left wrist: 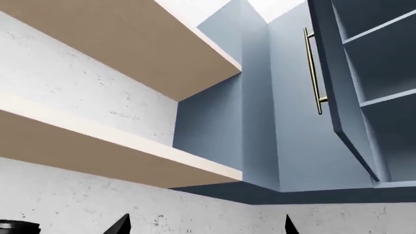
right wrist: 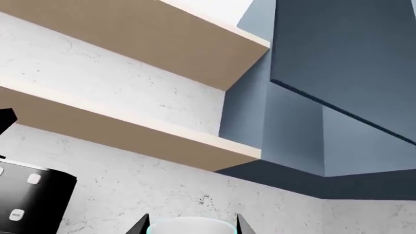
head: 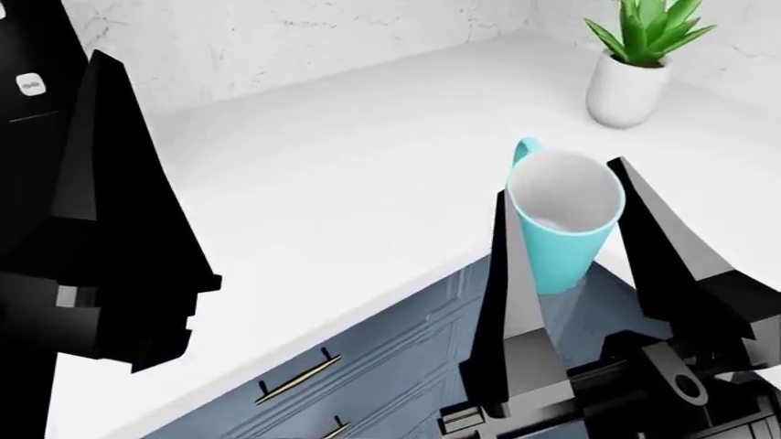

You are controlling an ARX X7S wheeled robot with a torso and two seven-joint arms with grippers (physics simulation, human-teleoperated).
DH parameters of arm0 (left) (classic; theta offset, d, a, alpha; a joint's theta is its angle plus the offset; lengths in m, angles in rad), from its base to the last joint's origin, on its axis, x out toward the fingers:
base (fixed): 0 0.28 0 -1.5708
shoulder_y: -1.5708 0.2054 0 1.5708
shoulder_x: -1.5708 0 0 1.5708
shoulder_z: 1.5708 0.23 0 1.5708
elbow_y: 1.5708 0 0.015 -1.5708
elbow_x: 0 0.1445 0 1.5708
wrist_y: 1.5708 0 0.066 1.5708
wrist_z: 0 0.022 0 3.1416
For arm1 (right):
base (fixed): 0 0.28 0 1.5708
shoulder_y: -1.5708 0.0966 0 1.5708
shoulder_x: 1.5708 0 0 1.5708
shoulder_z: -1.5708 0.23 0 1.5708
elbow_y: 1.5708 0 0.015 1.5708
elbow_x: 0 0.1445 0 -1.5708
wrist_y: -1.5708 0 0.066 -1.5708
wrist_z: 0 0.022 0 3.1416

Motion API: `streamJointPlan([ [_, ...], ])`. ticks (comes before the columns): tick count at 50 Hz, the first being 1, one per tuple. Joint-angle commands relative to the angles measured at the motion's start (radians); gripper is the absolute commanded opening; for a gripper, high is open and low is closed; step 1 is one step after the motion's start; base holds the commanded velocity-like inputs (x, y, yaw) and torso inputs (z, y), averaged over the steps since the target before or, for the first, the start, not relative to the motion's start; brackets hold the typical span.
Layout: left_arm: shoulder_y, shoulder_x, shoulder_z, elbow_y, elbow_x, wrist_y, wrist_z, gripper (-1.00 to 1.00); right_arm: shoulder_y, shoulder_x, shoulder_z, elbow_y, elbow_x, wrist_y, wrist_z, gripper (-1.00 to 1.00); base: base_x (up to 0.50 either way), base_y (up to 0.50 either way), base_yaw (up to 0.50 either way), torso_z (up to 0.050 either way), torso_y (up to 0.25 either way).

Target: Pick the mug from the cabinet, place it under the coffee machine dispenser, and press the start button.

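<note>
Two black fingers of the right gripper (head: 564,215) clamp the turquoise mug (head: 561,219) upright over the countertop's (head: 317,183) front edge for carrying; left gripper's (head: 110,247) state unclear.

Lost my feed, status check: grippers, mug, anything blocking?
Right gripper shut on mug, upright, above counter edge. Left gripper open, empty. Coffee machine far left; potted plant clear of path.

the right claw (head: 564,215) has black fingers (head: 495,302) covering both flanks of the light turquoise cylindrical mug (head: 564,224); its base is visible between them. in the right wrist view only the mug's white rim shows, cut by the edge. left of the left claw (head: 116,229), the glossy black coffee machine (head: 31,64) is cropped, its white button (head: 31,85) print too small to read.
</note>
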Motion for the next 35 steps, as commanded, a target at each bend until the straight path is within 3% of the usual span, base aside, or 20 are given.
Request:
streamJointPlan([
  [1, -0.032, -0.004, 0.04, 0.001, 0.007, 0.012, -0.012, 1.0, 0.007, -0.004, 0.0, -0.004, -0.003, 0.011, 0.005, -1.0, 0.03, 0.05, 0.5, 0.0, 0.0],
  [35, -0.126, -0.008, 0.148, 0.0, 0.024, 0.033, -0.049, 1.0, 0.002, -0.016, 0.002, -0.003, 0.001, 0.018, 0.0, -1.0, 0.03, 0.06, 0.5, 0.0, 0.0],
])
